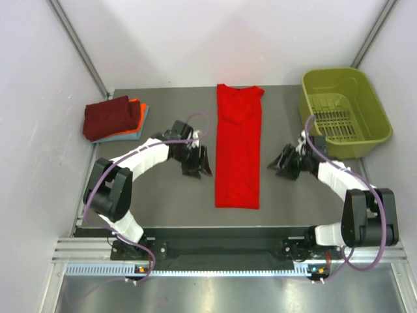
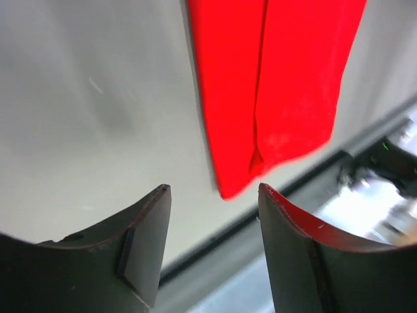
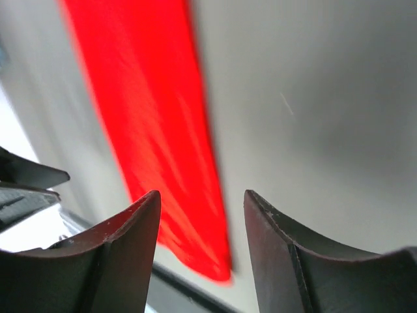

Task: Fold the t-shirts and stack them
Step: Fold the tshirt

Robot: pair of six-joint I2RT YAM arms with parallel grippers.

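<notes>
Left black two-finger pincer [image 2: 212,190] hanging wide, empty, just off near corner of bright red cloth t-shirt [image 2: 273,85], lying as long strip on grey table [image 1: 163,195]; right pincer [image 3: 202,195] matching on opposite side. I'm reckoning: pinching both near corners level, lifting together, folding toward collar, no skew.

No text, label, brand or number is readable anywhere.

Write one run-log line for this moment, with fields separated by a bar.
red t-shirt: folded lengthwise, lying flat | left hand: open, empty | right hand: open, empty | folded t-shirt stack: far left corner
</notes>
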